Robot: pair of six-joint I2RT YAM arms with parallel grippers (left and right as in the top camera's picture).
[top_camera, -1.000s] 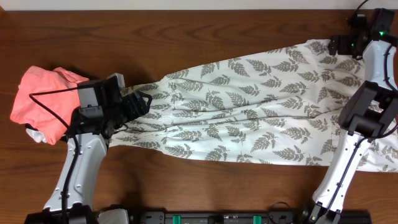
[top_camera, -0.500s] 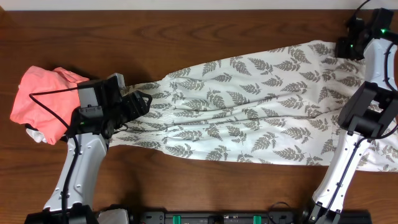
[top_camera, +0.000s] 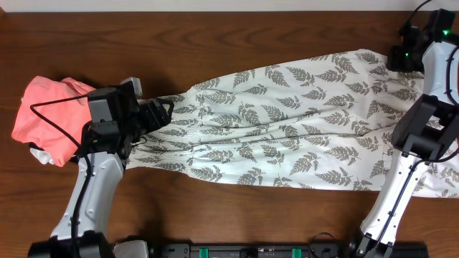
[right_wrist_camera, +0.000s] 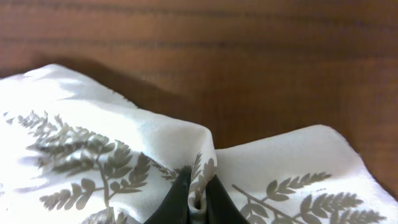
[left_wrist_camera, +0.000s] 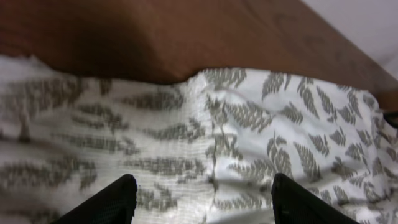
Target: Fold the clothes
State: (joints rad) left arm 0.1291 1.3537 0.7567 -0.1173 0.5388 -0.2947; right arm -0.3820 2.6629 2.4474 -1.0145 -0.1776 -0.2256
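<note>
One white fern dress (top_camera: 287, 129) is lying stretched out long across the one brown table (top_camera: 215, 36). Two end effectors are working at it. The left end effector (top_camera: 159, 115) is hanging over the dress's narrow, crinkly end. Its two black fingers (left_wrist_camera: 121, 196) are standing wide apart with nothing between them. The right end effector (right_wrist_camera: 198, 196) is sitting at a corner of the dress's wide end and is pinching a little fold of the cloth tight. One pink garment (top_camera: 46, 115) is lying bunched up just past the dress's narrow end.
</note>
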